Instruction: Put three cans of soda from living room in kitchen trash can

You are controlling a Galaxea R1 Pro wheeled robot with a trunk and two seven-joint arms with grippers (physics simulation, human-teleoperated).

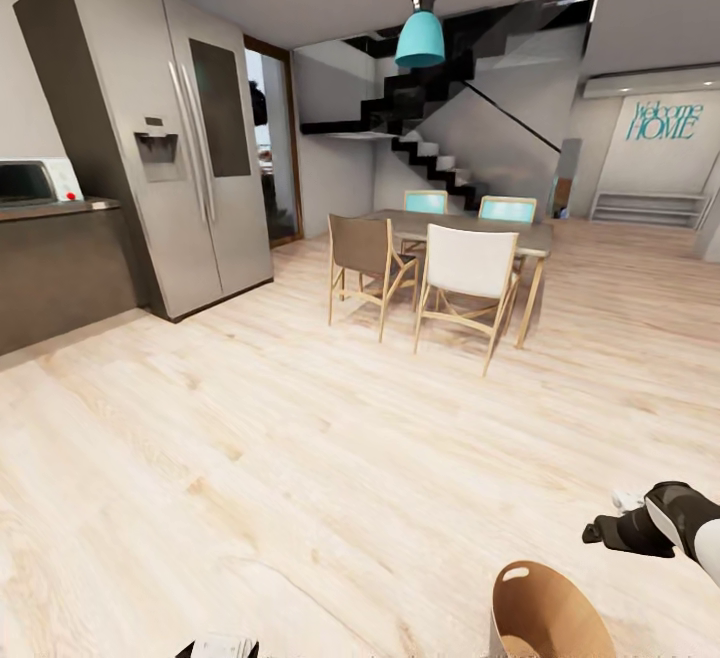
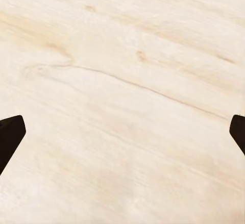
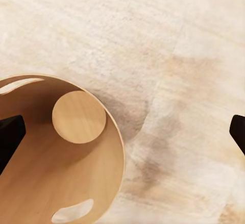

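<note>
Standing in the kitchen, head view: trash can (image 1: pixel 545 613) on the wood floor (image 1: pixel 300 458) just below the right tool (image 1: pixel 600 531), whose opening I cannot judge here. Fridge (image 1: pixel 170 138) along the left wall, dining table (image 1: pixel 470 228) with chairs beyond; no soda cans visible.

Left wrist view: left tool (image 2: pixel 122 132) wide open, empty, over bare floor.

Right wrist view: right tool (image 3: pixel 122 132) wide open, empty, partly over the bin's brown, empty inside. Next drop: centre over the opening before releasing.

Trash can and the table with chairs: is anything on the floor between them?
No. In the head view, only bare light wood floor stretches from the trash can up to the dining table and its chairs.
</note>
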